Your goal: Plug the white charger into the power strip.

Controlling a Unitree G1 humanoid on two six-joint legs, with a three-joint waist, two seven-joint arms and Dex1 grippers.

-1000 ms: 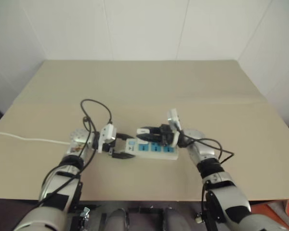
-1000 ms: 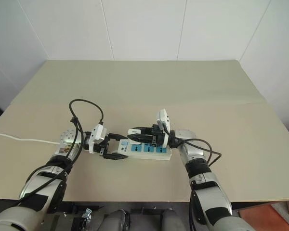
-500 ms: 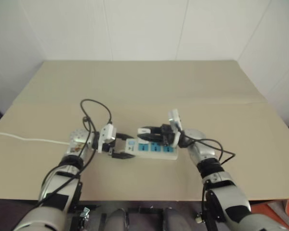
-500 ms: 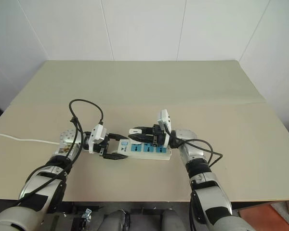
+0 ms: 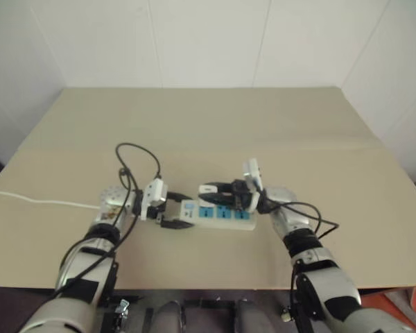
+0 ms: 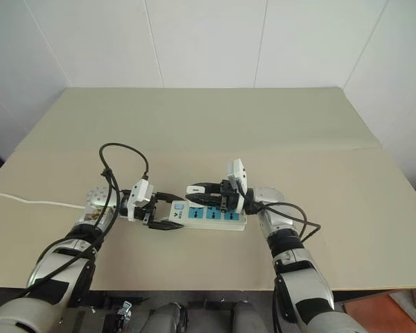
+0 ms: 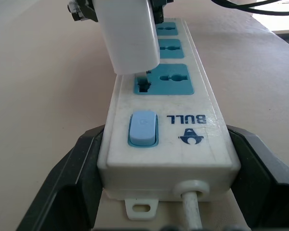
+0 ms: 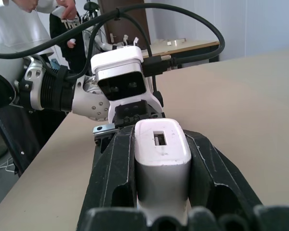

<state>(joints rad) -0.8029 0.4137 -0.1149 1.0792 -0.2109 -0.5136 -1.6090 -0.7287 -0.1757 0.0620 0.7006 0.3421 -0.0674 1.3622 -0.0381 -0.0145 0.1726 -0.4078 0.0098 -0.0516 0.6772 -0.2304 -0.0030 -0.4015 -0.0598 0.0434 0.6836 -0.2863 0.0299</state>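
Note:
The power strip [image 5: 225, 216] lies on the tan table, a white bar with blue sockets and a blue switch [image 7: 142, 127]. My left gripper [image 5: 182, 211] is shut on its switch end, one black finger [image 7: 72, 178] pressing each long side. My right gripper [image 8: 159, 139] comes in level from the other end and is shut on the white charger [image 8: 162, 159]. In the left wrist view the white charger [image 7: 127, 33] hangs slightly tilted over the socket nearest the switch [image 7: 164, 79]. Its underside is a little above the socket face, and a prong reaches down to a slot.
The strip's thin white cord [image 5: 35, 201] runs off the table's left side. A black cable [image 5: 135, 156] loops above my left wrist. A person [image 8: 19, 19] stands beyond the table in the right wrist view. The table's front edge [image 5: 208, 286] is on my side of the strip.

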